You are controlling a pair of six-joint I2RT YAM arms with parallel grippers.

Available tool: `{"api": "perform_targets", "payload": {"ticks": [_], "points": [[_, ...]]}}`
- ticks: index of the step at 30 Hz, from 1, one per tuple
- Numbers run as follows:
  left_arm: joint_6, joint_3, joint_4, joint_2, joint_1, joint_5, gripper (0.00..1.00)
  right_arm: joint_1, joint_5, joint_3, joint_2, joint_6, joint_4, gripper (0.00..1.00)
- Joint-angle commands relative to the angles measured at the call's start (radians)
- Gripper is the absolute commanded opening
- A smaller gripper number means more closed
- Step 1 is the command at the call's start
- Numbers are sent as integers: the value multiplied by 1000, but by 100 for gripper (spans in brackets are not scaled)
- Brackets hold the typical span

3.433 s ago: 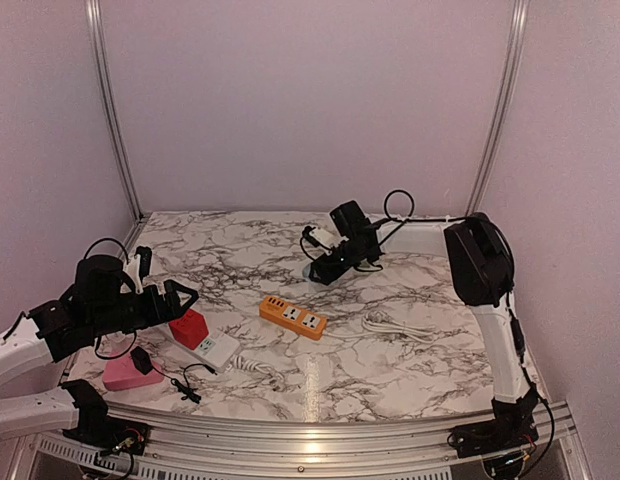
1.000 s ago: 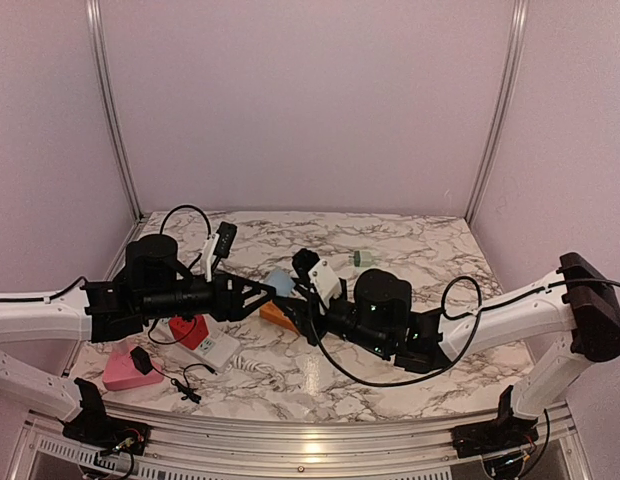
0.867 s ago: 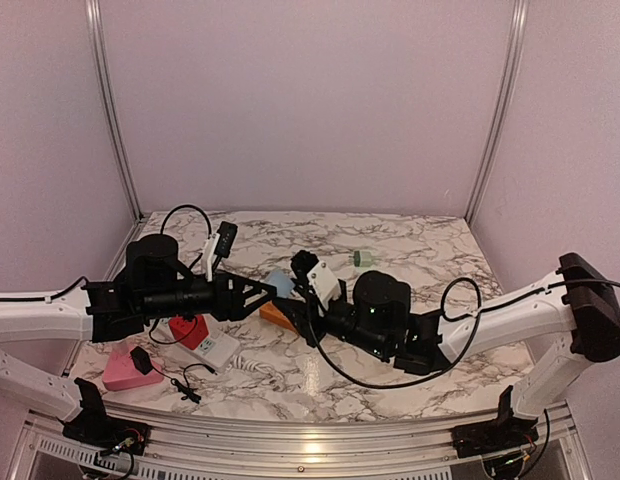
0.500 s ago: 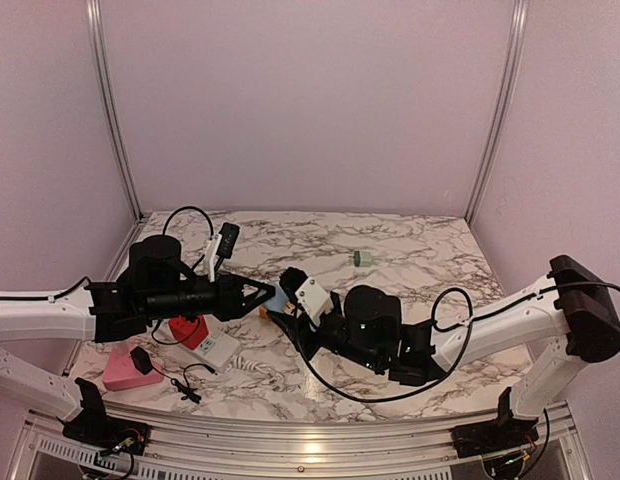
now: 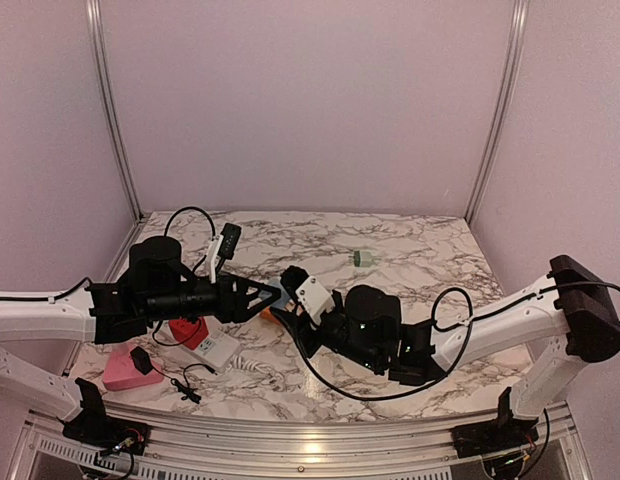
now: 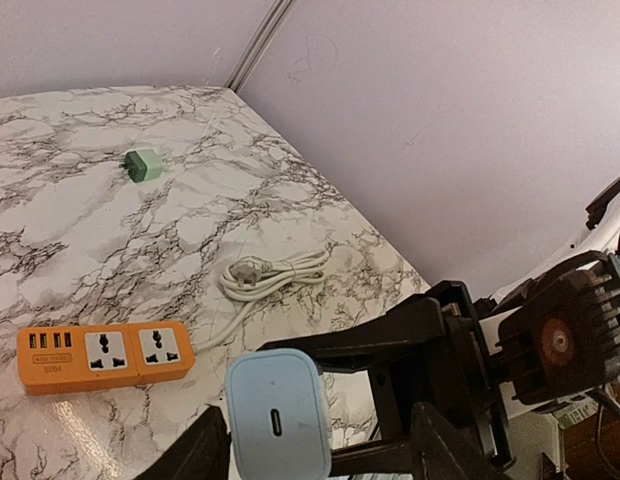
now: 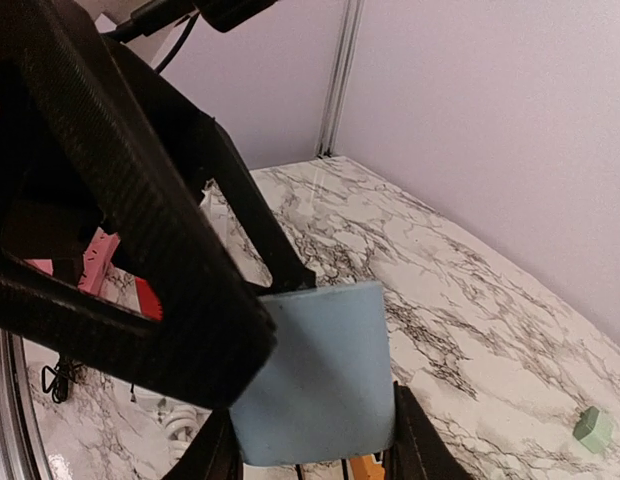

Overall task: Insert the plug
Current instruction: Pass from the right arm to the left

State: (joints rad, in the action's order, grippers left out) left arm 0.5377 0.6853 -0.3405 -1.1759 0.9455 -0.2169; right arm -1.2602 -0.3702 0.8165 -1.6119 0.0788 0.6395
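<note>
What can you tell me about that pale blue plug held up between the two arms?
The plug is a pale blue block with rounded corners, smooth like plastic. One face has a small dark slot at its centre; two thin prongs show. It hangs in the air above the table, clamped by the right pincer. The left pincer straddles it with open jaws, one finger close beside it, the other apart.
</note>
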Motion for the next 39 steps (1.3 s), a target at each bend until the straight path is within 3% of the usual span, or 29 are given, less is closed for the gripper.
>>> {"api": "perform_targets", "payload": {"ticks": [1, 5, 9, 21, 32, 39], "points": [[-1, -8, -35, 11, 4, -5, 60, -4, -32, 38, 6, -2, 25, 33], [-1, -12, -38, 9, 4, -10, 52, -4, -37, 42, 7, -2, 26, 33], [1, -12, -41, 4, 5, -13, 50, -4, -40, 44, 8, -1, 31, 33], [4, -25, -50, 1, 4, -3, 61, -4, -56, 41, 12, 4, 54, 34], [2, -20, -60, -11, 4, -4, 46, -4, -29, 41, 4, 1, 51, 33], [4, -10, -61, -21, 4, -7, 26, -5, -24, 35, 12, 6, 55, 35]]}}
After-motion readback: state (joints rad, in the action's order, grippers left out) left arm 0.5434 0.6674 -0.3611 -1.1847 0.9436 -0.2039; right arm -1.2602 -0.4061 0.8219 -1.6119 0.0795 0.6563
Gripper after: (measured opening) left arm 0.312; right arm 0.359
